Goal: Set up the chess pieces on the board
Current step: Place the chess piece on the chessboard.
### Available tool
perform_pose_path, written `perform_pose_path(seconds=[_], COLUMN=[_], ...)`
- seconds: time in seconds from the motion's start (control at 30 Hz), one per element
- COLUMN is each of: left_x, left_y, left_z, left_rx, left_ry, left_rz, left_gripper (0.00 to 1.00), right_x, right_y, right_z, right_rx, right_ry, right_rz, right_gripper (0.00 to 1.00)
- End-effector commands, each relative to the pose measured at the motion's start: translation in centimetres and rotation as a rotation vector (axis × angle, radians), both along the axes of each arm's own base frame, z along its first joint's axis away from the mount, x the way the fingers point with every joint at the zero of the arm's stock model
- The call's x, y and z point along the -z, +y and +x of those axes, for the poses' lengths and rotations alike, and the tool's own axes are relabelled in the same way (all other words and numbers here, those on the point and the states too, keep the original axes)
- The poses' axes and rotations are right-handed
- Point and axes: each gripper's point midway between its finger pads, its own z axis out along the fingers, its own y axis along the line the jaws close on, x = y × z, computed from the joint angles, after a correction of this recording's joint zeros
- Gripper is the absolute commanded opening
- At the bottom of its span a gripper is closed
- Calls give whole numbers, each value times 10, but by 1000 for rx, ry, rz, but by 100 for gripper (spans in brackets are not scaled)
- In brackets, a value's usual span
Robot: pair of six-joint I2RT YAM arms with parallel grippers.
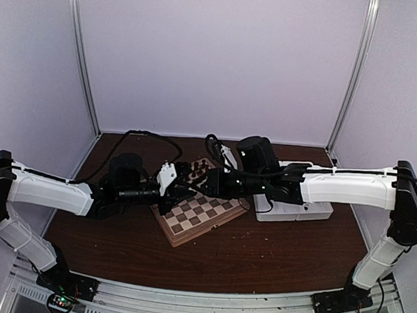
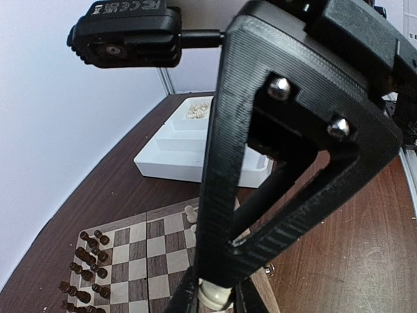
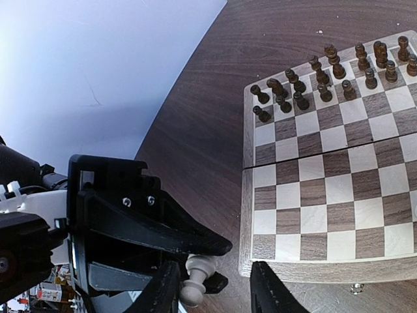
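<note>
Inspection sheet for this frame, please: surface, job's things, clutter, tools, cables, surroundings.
Surface: dark wooden table.
Job's things: board lies askew; dark pieces fill one end; white pieces wait in a white tray.
Clutter: tiny specks beside the board.
Tools: left tool shut on a single white piece; right tool open, close by.
Cables: black cables loop above the arms.
Surroundings: plain pale walls.
</note>
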Motion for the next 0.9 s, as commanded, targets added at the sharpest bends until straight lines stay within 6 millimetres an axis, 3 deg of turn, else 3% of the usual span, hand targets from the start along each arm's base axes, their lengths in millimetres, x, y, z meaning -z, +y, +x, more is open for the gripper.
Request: perform_pose_path(seconds=[0.0, 0.2, 0.6, 0.87], left_x=[-21, -19, -19, -21], left_y=[-8, -9, -8, -7], left_z=[4, 6, 17, 18], left_rx=[11, 3, -48, -61], left_ry=[-39, -36, -35, -41], left_rz=[-60, -56, -49, -55], left_gripper=[15, 15, 15, 18], right_x=[-12, -10, -1, 5], right_y=[10, 13, 16, 12], right_z=[0, -3, -7, -7], right_rx=[-29, -47, -70, -60], right_ry=[5, 17, 45, 56], right_rz=[43, 44, 28, 9], right_gripper=[38, 23, 27, 11])
